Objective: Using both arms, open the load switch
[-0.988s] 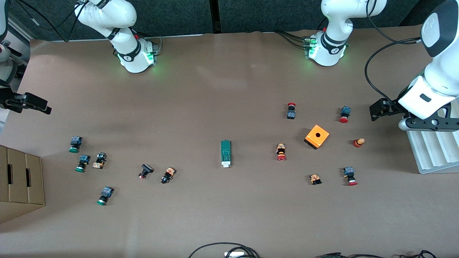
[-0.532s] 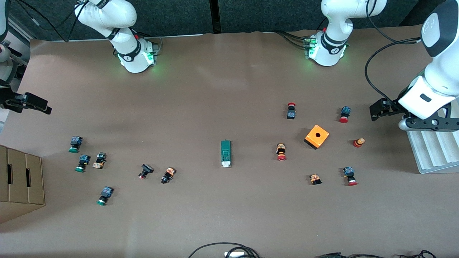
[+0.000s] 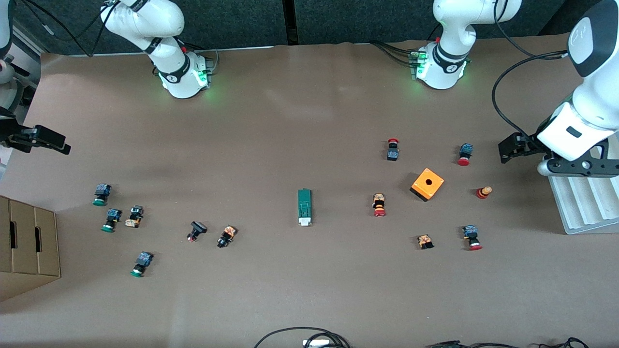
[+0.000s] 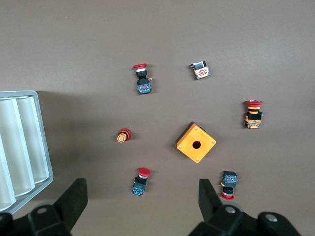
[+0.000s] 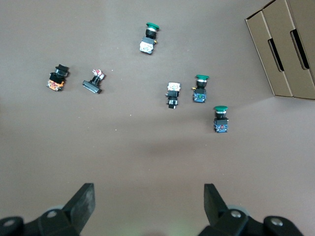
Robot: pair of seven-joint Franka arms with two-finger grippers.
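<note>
The load switch (image 3: 304,207), a narrow dark-green bar with a white end piece, lies flat mid-table, its white end toward the front camera. It shows in neither wrist view. My left gripper (image 3: 507,149) hangs open over the left arm's end of the table, above a red-capped button (image 4: 140,181), with nothing between its fingers (image 4: 74,199). My right gripper (image 3: 57,141) hangs open over bare table at the right arm's end, its fingers (image 5: 84,196) empty. Both grippers are well away from the switch.
An orange cube with a hole (image 3: 427,184) and several red-capped buttons lie toward the left arm's end. Several green-capped buttons (image 3: 100,194) lie toward the right arm's end. A cardboard box (image 3: 26,241) and a white ridged tray (image 3: 582,203) stand at the table's ends.
</note>
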